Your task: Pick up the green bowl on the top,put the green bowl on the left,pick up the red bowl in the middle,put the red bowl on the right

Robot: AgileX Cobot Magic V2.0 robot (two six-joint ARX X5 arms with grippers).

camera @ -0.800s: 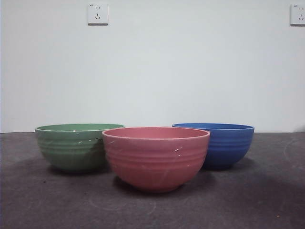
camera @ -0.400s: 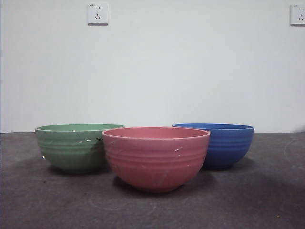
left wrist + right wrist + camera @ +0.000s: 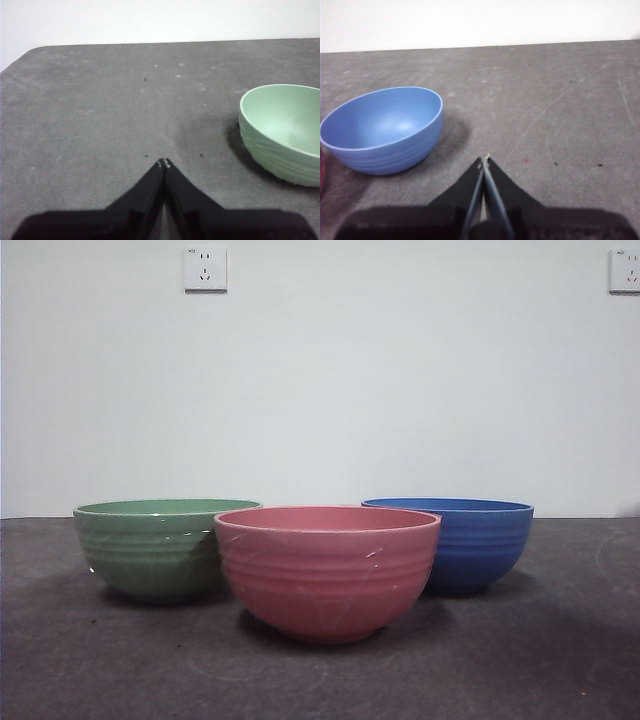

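1. Left end effector [image 3: 164, 162] hangs over bare bench [image 3: 100, 110], clenched tip to tip with nothing in it. The green bowl [image 3: 282, 131] sits upright off to one side of it, well apart.
2. Right end effector [image 3: 485, 161] is pinched together too, empty, above open bench. The blue bowl [image 3: 382, 129] stands apart from it, and a sliver of the red bowl [image 3: 321, 170] peeks in at the picture's edge, just beside the blue one.
3. Front view: three bowls, all upright. Green bowl [image 3: 155, 548] on the left, red bowl [image 3: 328, 572] in the middle and nearest the camera, blue bowl [image 3: 475, 545] on the right and further back. The red one overlaps both in this view; whether they touch, I cannot tell.
4. Neither arm shows in the front view. The wrist views give the bowls' insides, pale green and blue; the front view gives their ribbed outsides and whitish scuffs on the red.
5. The bench is dark grey, matte, faintly scratched and speckled, with a rounded corner in the left wrist view.
6. Behind stands a plain white wall [image 3: 400, 390] with one socket [image 3: 205, 269] upper left and another [image 3: 625, 270] at the top right corner.
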